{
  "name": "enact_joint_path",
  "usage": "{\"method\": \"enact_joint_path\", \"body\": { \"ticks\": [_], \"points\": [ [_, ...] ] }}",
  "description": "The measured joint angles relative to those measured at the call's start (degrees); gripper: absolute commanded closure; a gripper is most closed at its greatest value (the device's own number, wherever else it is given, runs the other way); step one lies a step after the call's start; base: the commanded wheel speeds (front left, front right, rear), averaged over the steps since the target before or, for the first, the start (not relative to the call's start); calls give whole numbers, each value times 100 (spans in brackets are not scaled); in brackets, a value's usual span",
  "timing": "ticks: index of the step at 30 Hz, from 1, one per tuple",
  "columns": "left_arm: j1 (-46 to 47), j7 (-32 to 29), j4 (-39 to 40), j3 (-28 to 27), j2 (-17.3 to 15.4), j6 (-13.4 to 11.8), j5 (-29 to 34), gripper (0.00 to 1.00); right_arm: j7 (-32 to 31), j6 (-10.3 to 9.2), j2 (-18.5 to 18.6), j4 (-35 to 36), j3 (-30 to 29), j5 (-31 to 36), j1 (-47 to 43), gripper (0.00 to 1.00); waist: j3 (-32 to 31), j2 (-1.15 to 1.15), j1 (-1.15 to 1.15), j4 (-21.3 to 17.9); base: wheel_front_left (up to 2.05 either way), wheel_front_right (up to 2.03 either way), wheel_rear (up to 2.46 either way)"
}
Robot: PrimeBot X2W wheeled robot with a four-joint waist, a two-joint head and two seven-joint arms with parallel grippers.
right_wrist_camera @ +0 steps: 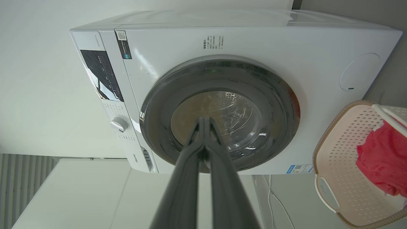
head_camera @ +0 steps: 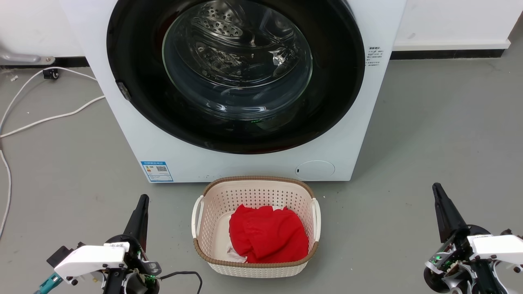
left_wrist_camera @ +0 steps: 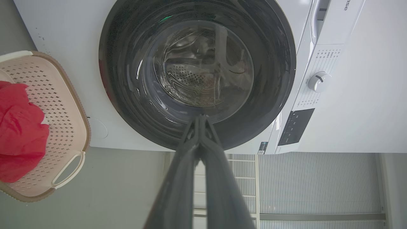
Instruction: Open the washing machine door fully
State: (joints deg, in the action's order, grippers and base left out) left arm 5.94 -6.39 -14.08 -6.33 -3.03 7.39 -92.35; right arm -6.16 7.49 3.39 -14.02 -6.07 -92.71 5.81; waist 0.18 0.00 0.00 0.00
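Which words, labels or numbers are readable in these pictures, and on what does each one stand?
"nse": cut-off brand letters, upper panel of the washing machine.
Blue label, lower front: too small to read.
Grey print beside the washing machine door: too small.
Control panel and dial markings: blurred.

Soft, even light is filling every view, laying a faint shadow on the floor (head_camera: 449, 134) at frame right of the washing machine (head_camera: 139, 139), and glare is streaking the washing machine door (head_camera: 237, 69). In the wrist views straight edges are bowing, and the left tool (left_wrist_camera: 201, 122) and right tool (right_wrist_camera: 205, 124) are blurring at bottom centre.
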Motion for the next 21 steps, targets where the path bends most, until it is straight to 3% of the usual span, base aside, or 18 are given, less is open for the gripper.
{"method": "enact_joint_path", "body": {
  "ticks": [4,5,13,21],
  "points": [
    [0,0,0,0,0,0,0,100,0,0,-1,0,-3,0,1,100,0,0,0,0,0,0,0],
    [-8,1,-13,1,2,-1,0,0,1,0,-3,-12,-3,-1,-9,0,0,0,0,0,0,0,0],
    [-131,165,-33,211,24,-5,44,0,168,0,-20,26,48,16,-174,0,2,0,1,-1,0,0,0],
    [-131,386,204,280,24,-5,376,0,380,0,-22,252,87,522,-280,0,12,0,0,1,0,0,0]
  ]
}}
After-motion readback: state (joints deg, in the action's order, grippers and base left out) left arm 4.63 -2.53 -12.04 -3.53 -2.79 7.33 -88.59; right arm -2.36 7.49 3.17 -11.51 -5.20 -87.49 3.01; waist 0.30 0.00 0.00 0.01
